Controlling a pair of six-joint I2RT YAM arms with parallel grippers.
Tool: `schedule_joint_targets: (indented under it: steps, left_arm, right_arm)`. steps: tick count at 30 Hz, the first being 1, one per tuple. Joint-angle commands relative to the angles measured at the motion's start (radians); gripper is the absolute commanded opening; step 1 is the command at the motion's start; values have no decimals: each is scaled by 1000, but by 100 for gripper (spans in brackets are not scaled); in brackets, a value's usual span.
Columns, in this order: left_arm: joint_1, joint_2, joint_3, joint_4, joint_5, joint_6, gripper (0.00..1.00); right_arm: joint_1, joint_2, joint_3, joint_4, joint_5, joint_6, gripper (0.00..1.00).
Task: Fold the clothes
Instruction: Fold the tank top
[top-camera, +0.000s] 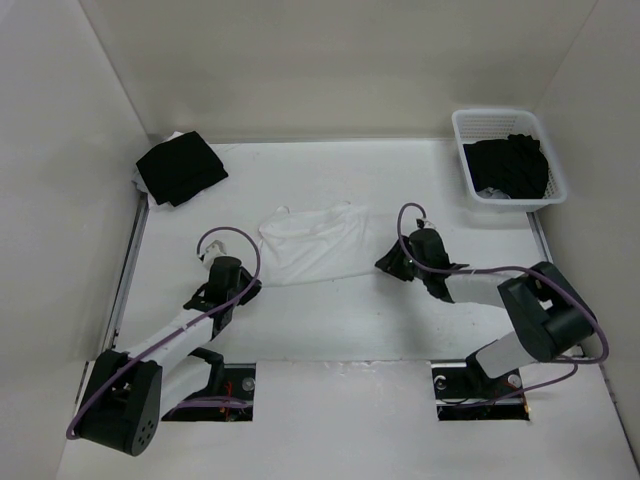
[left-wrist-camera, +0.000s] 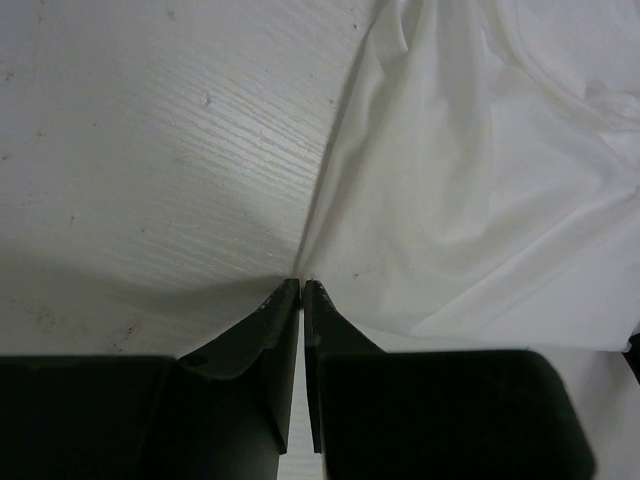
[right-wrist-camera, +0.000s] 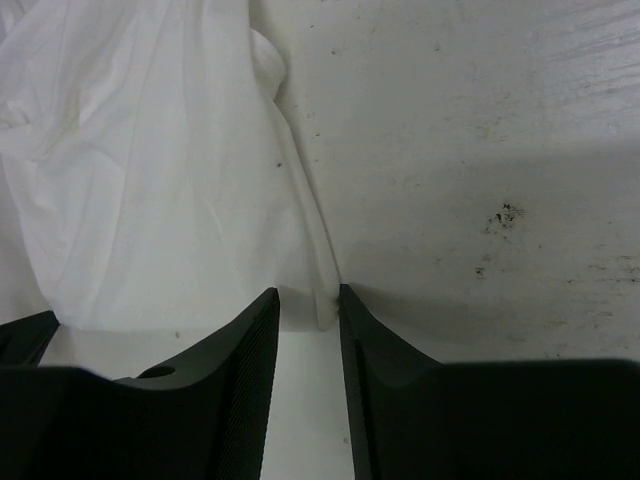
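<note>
**Both pincers at the near hem of the white top**

Left pincer (left-wrist-camera: 301, 283): jaws drawn to a hairline slit and nipping the near left corner of the white top (top-camera: 313, 246). The creases in the cloth run straight to the tips.

Right pincer (right-wrist-camera: 307, 292): jaws part open, with a narrow gap. A thin fold of the top's near right edge lies between the fingers. Cannot tell whether either pad presses it.

The top lies spread and rumpled at the middle of the worktop (top-camera: 330, 330), between the two pincers. Its narrow straps point toward the far edge.

Hard to make out:
- From overhead, the wrist bodies cover both sets of fingertips.
- Each wrist view cuts the top off at the frame edge.

Also noted:
- A white basket (top-camera: 464, 150) at the far right corner holds black garments (top-camera: 510, 165).
- A black pile (top-camera: 180, 168) sits at the far left corner. A sliver of something white shows under it; cannot tell what.
</note>
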Motion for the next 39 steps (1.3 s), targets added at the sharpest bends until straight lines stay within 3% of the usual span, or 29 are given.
schedule_joint_targets:
  steps: [1,5,8,12,20,25,30,33,39]
  left_arm:
    - [11,-14,-10,46,-9,2,6]
    - [12,-23,0,61,0,7,4]
    - [6,-89,26,39,17,17,2]
    - [-18,-293,115,-142,12,22,1]
    - [-55,-641,420,-565,-52,96,1]
    - [-63,-724,542,-728,-48,82,1]
    - [-57,-743,491,-781,-38,59,1]
    - [-57,-680,395,-700,-38,53,1]
    - [-17,-380,261,-308,-40,62,2]
  right_arm:
    - [11,25,21,-2,-14,6,32]
    - [11,22,19,8,-7,18,8]
    - [23,-58,-7,28,-1,28,3]
    - [69,-323,-45,-56,30,26,2]
    - [273,-944,85,-684,274,12,3]
    - [512,-1080,203,-953,446,115,3]
    - [706,-1017,216,-992,591,180,5]
    - [602,-887,193,-903,541,111,5]
    - [127,-606,90,-439,109,-37,4]
